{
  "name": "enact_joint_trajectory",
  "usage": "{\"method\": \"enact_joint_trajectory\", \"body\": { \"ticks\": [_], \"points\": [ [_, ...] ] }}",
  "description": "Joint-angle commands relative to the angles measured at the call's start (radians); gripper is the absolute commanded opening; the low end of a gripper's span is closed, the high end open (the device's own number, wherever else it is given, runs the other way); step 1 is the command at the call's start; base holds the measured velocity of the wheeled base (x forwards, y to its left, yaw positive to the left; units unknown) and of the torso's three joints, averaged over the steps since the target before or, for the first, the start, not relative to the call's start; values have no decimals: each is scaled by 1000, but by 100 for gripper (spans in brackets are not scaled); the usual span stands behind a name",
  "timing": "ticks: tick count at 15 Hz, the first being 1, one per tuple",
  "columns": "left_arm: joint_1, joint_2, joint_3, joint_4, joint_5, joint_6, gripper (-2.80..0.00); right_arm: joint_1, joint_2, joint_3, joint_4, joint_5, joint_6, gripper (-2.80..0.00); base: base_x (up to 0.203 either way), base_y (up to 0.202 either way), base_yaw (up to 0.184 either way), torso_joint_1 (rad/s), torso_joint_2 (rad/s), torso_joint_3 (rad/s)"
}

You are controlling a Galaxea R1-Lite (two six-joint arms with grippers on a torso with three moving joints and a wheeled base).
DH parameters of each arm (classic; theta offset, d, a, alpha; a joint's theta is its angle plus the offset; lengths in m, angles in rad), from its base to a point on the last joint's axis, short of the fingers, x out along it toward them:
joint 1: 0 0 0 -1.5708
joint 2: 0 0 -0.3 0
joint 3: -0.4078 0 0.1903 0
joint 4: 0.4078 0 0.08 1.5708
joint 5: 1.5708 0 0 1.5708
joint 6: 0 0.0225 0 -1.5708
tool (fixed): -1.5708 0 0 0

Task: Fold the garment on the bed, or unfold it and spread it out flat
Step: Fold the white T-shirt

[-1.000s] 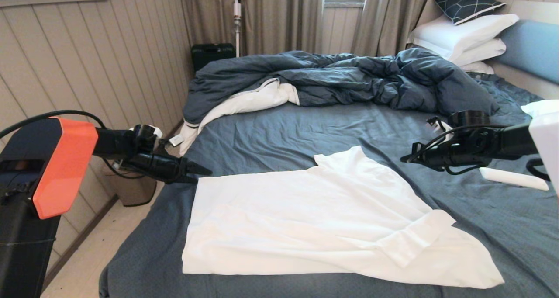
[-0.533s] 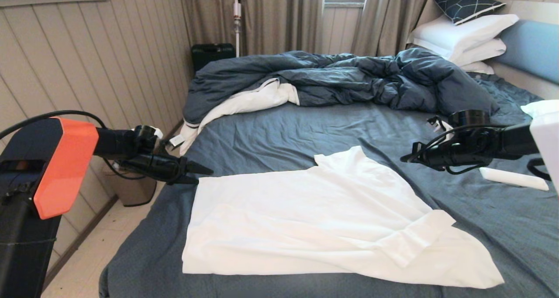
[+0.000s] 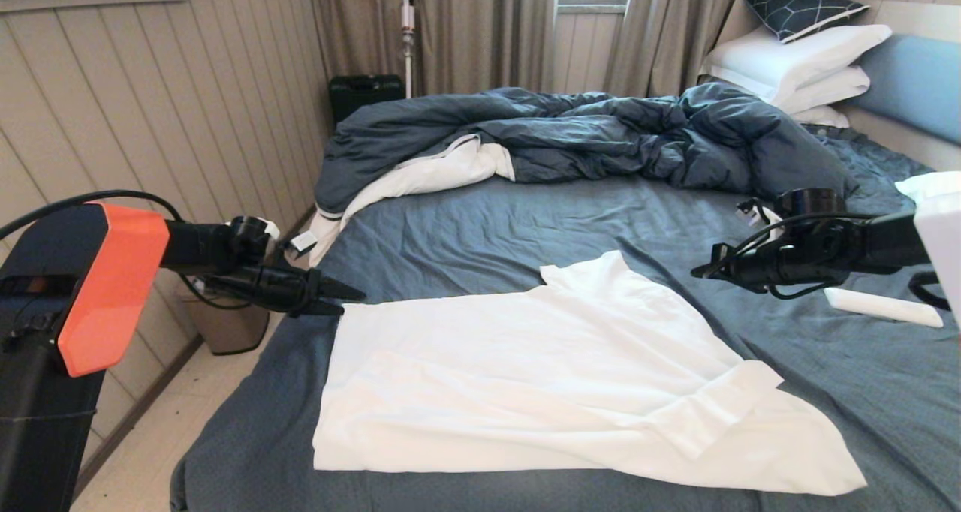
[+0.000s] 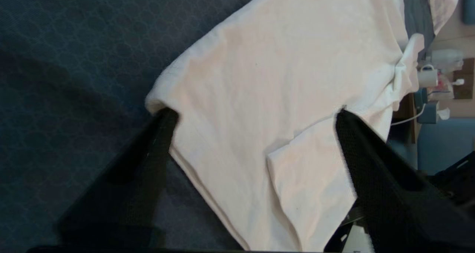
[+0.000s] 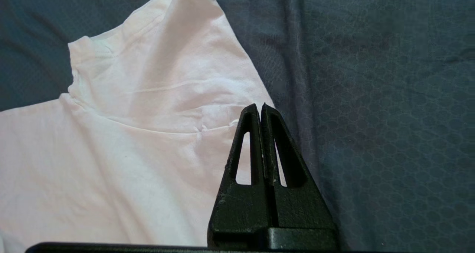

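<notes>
Half-folded, the garment [image 3: 540, 377] lies near the bed [image 3: 525, 219] foot, one sleeve splayed at four o'clock. Left claw [image 3: 341, 302] hangs released by its nine-o'clock corner; right claw [image 3: 702, 272], clenched empty, hovers at two o'clock.

The right gripper [image 3: 698, 272] sits at the same height over the bed [image 3: 480, 219] as a second earlier; its fingers [image 5: 259, 134] are pressed together.
</notes>
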Motion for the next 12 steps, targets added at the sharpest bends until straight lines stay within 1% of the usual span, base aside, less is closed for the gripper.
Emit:
{"method": "enact_joint_trajectory", "body": {
  "ticks": [1, 3, 5, 6, 8, 12],
  "points": [
    [1, 6, 1, 2, -5, 1, -280, -2, -4, 1, 0, 3, 1, -280, 0, 0, 0, 0, 0, 0],
    [1, 8, 7, 1, 3, 3, -280, -2, -7, 3, 0, 3, 1, -280, 0, 0, 0, 0, 0, 0],
    [1, 6, 20, 6, 9, 36, -280, -5, -17, 12, 0, 3, 1, -280, 0, 0, 0, 0, 0, 0],
    [6, 5, 29, 8, 18, 40, -280, -9, -26, 17, -2, 5, 1, -280, 0, 0, 0, 0, 0, 0],
    [24, 0, 41, 4, 52, 43, -280, -18, -37, 31, -7, 17, 1, -280, 0, 0, 0, 0, 0, 0],
    [56, -6, 39, 6, 54, 43, -280, -22, -62, 77, -28, 32, 1, -280, 0, 0, 0, 0, 0, 0]
  ]
}}
